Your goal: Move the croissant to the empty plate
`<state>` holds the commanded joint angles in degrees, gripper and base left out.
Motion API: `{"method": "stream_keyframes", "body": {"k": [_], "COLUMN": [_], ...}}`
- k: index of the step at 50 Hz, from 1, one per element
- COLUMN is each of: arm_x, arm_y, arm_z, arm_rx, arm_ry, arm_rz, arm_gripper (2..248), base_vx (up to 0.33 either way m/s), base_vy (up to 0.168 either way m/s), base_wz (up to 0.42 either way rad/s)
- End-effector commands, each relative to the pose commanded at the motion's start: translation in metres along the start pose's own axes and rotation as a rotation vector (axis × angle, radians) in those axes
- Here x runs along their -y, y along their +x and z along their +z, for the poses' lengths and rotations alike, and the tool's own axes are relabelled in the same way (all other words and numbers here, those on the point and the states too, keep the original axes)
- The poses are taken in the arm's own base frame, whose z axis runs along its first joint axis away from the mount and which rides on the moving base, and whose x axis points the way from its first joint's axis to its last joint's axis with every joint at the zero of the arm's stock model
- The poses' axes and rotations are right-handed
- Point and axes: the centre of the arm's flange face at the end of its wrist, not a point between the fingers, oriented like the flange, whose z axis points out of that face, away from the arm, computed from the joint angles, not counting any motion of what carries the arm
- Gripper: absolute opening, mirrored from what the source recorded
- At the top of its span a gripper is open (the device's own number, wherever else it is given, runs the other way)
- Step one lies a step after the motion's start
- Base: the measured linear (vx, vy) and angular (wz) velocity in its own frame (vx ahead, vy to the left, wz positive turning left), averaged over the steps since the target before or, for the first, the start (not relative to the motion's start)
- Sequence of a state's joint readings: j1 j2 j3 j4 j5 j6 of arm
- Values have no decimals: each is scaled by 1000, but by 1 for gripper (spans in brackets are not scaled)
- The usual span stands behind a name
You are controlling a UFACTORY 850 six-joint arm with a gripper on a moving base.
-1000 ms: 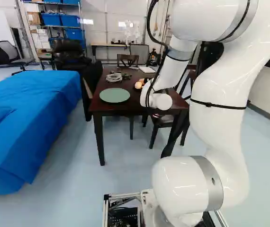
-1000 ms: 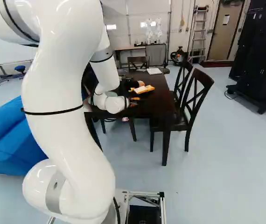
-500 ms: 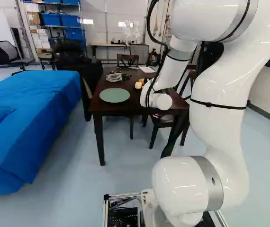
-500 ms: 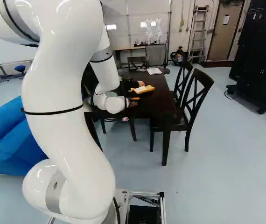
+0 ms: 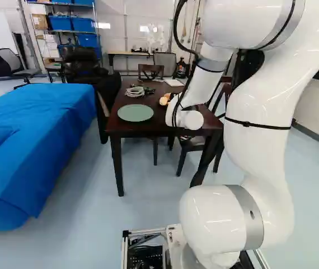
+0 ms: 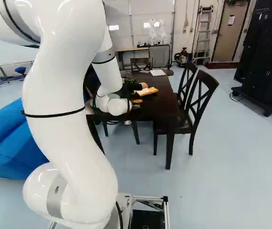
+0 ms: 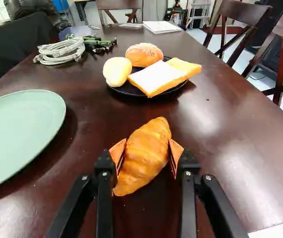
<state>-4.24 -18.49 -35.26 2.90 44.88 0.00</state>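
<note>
Croissant (image 7: 144, 156) sits pinched between the two orange-padded fingers of my tool (image 6: 135, 105), over the bench (image 5: 151, 123), apart from the green plate (image 5: 135, 113); whether it touches the wood I cannot tell. Against half a second ago, the green plate lies where it did, my base (image 5: 144, 231) is unmoved, and my arm (image 5: 260, 106) shows no clear shift.

From left to right I count one green plate, bare on top; one coil of pale cable (image 7: 61, 51); one black plate (image 7: 121, 90) ahead of my tool, bearing one pale roll (image 7: 117, 71), one round bun (image 7: 144, 54) and sliced bread (image 7: 157, 77), its slices overlapping too closely to count; then one white paper stack (image 7: 161, 27) farther off.

The bench is dark, glossy wood. A blue-covered bed (image 5: 33, 134) stands at the left of the left base view; at the right of the right base view come two wooden chairs (image 6: 200, 100), a ladder (image 6: 203, 36), a door (image 6: 229, 31) and a black cabinet (image 6: 267, 57).
</note>
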Motion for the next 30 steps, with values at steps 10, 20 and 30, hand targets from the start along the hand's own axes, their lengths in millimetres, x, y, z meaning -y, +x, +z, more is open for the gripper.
{"method": "stream_keyframes", "body": {"k": [10, 20, 30], "arm_x": [0, 0, 0], "arm_y": [0, 0, 0], "arm_z": [0, 0, 0], "arm_rx": [0, 0, 0], "arm_ry": [0, 0, 0], "arm_rz": [0, 0, 0], "arm_gripper": [119, 120, 120], "base_vx": [0, 0, 0], "base_vy": [0, 0, 0], "base_wz": [0, 0, 0]}}
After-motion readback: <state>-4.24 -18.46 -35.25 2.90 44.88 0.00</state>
